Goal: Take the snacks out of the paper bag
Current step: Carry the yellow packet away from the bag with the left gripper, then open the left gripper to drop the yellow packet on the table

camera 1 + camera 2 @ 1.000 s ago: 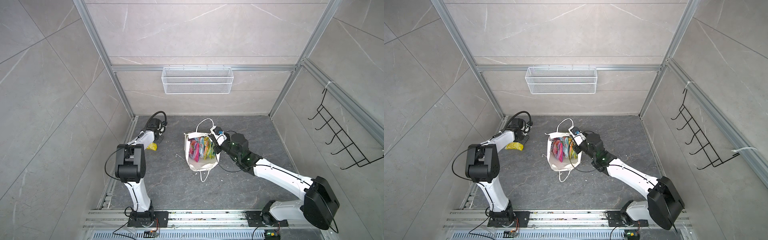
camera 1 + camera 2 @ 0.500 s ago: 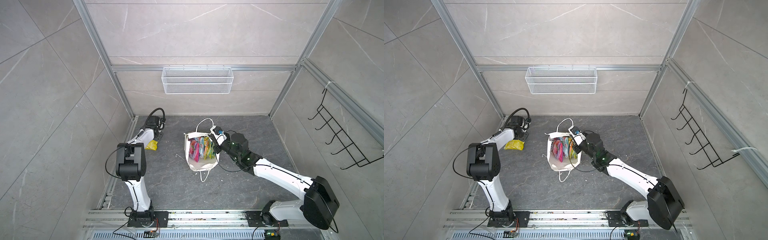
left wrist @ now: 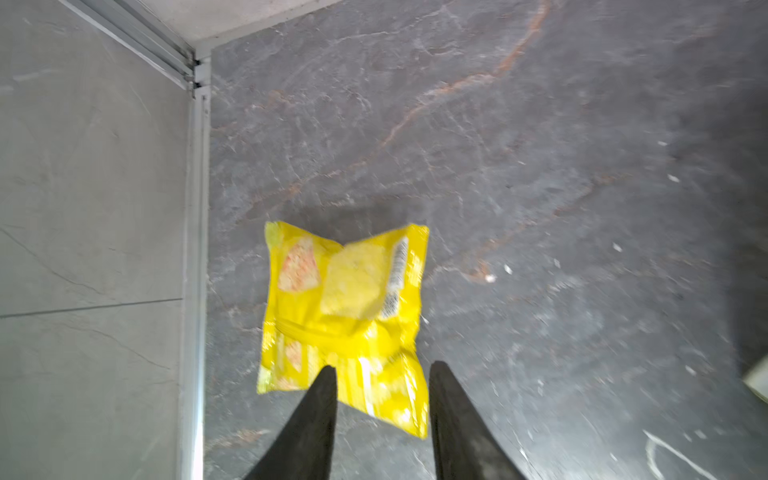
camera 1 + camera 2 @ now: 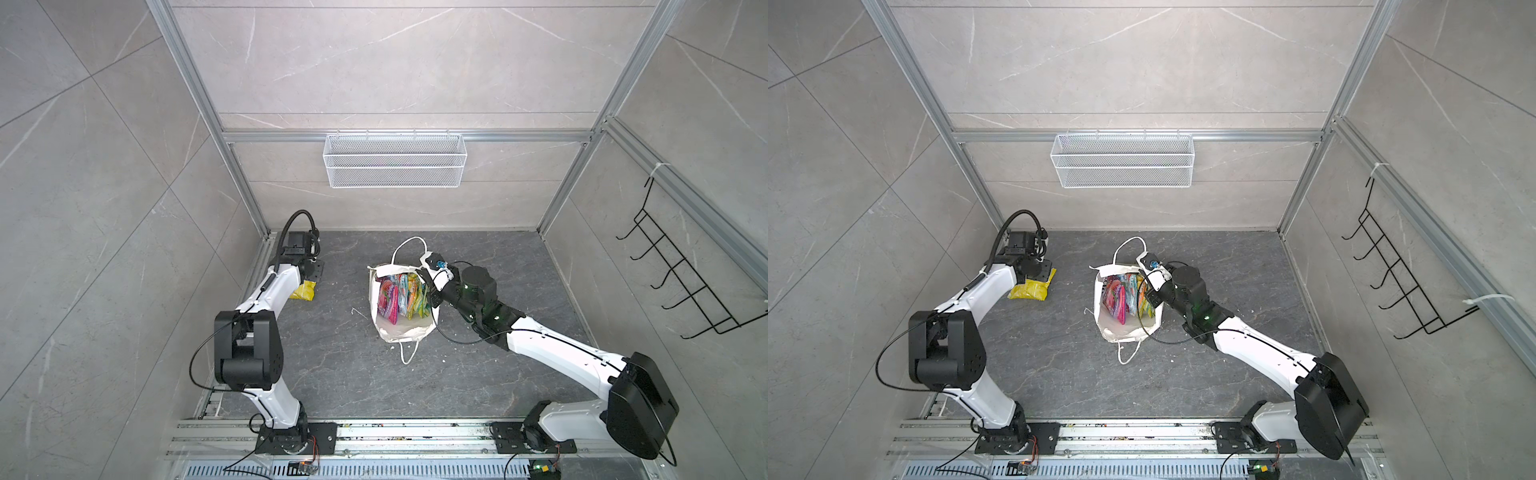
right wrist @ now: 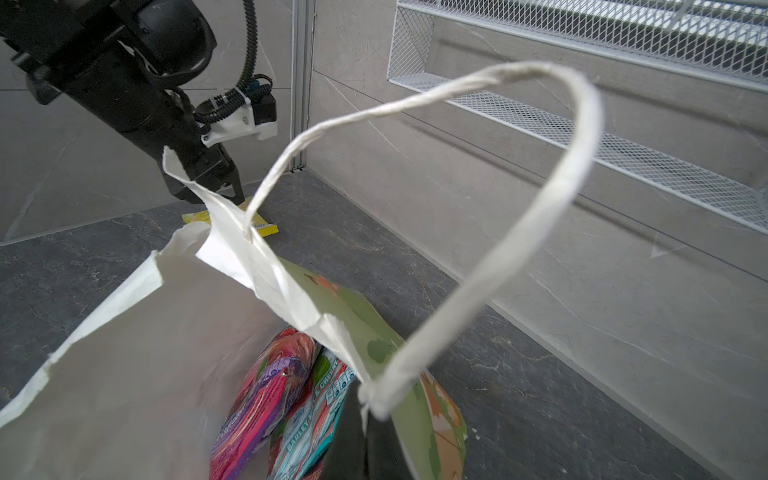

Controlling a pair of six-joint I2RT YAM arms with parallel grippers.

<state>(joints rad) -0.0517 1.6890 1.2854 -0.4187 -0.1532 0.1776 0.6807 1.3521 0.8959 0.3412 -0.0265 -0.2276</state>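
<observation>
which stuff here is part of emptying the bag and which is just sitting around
Job:
paper bag
snack packets inside it
yellow packet, already out

Just there:
white wire basket
black hook rack

left claw [image 3: 384, 365] | opened | yellow packet [image 3: 345, 311] released onto floor [image 3: 540, 166]

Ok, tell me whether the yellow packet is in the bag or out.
Out. The yellow packet lies on the floor, well apart from the paper bag, under the open left gripper.
</observation>
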